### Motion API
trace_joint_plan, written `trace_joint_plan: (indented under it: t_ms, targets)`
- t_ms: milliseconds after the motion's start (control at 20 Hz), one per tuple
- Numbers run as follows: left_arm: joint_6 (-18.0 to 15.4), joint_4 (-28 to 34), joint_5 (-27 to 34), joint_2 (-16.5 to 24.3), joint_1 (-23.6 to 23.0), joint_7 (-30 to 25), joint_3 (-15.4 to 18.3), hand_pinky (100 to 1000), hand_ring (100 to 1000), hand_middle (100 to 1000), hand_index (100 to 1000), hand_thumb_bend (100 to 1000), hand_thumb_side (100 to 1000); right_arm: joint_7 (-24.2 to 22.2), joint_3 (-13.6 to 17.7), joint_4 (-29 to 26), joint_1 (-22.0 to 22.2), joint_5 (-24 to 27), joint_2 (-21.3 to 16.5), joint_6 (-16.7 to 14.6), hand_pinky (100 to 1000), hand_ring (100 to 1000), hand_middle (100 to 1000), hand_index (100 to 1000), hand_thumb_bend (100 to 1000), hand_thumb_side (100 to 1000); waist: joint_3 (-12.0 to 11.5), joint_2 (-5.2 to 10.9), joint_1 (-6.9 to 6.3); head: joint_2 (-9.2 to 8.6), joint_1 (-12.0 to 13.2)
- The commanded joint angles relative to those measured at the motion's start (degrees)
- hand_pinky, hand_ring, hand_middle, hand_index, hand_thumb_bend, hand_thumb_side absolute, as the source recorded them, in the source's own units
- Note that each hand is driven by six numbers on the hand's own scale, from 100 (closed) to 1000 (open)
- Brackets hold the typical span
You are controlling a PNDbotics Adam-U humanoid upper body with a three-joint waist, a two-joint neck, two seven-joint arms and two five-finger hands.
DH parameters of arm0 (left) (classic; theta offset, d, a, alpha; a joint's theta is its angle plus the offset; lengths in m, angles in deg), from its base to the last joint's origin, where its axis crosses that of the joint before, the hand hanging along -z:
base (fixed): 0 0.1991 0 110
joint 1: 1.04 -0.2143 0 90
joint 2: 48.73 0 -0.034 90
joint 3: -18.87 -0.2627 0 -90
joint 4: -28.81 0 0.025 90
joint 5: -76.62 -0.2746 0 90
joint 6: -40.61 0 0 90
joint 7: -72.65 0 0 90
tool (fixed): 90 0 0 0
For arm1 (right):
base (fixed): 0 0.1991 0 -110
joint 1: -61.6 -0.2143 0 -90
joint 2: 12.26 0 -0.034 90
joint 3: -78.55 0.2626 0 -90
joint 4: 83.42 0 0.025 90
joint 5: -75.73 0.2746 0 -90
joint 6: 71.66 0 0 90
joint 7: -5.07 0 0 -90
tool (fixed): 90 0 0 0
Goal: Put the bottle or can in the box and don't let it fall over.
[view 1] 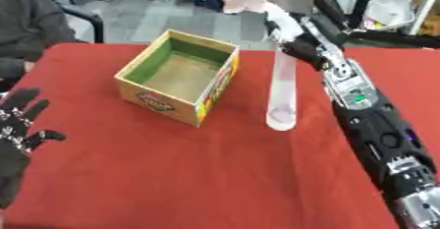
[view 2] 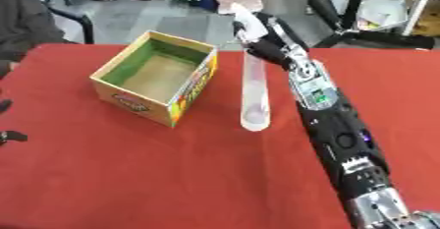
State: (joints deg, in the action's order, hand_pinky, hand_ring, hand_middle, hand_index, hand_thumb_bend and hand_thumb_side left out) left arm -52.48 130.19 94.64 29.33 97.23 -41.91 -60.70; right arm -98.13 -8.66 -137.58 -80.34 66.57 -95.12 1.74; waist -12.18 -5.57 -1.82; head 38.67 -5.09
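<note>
A tall, pale translucent bottle point(view 1: 283, 90) stands nearly upright just right of the box, its lower end point(view 1: 281, 120) over the red cloth. I cannot tell whether it touches the table. My right hand point(view 1: 296, 39) is shut on the bottle's top, with the arm reaching in from the lower right. The open cardboard box point(view 1: 137, 88), green inside with yellow printed sides, sits at the table's back left and holds nothing. My left hand point(view 1: 17, 125) rests open at the lower left edge, fingers up.
The red tablecloth point(view 1: 215, 174) covers the whole table. A person's dark sleeve point(view 1: 26, 26) is at the far left edge, touching nothing. Chairs, stands and clutter stand on the floor beyond the table's far edge.
</note>
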Motion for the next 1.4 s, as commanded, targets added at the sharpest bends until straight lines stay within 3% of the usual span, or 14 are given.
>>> trace_joint_plan:
  t_ms: [50,950,1150,1400]
  targets:
    - [0.08,0.86,0.11,0.66,0.82,0.06,0.13,590,1000,971,970,195,897,1.11,0.33,-1.15,-1.34,1.26,-1.28,0.11,683,836,721,488,100,470,-0.06,0.59,-0.05,-0.52,0.07]
    - [-0.04,0.21,-0.69,1.33,0.45,0.20,0.52,588,1000,970,972,197,914,3.04,-0.32,-3.82,-2.99,7.89,-4.31,0.40,659,799,693,473,100,470,-0.11,0.63,0.66,-1.16,-0.42]
    - [0.25,-1.15,-1.52,1.58,0.99,-0.47,0.21,587,1000,970,973,198,926,3.35,-0.32,-3.64,-4.83,9.13,-5.63,-0.07,661,797,691,474,100,470,-1.63,0.33,1.37,-2.21,-1.34]
    - [1.13,-3.08,-2.78,1.09,3.10,-2.03,-0.96,587,1000,967,974,205,942,2.98,0.24,-1.86,-7.43,12.43,-7.72,0.65,657,795,687,472,100,470,-5.79,0.16,3.09,-3.48,-4.64]
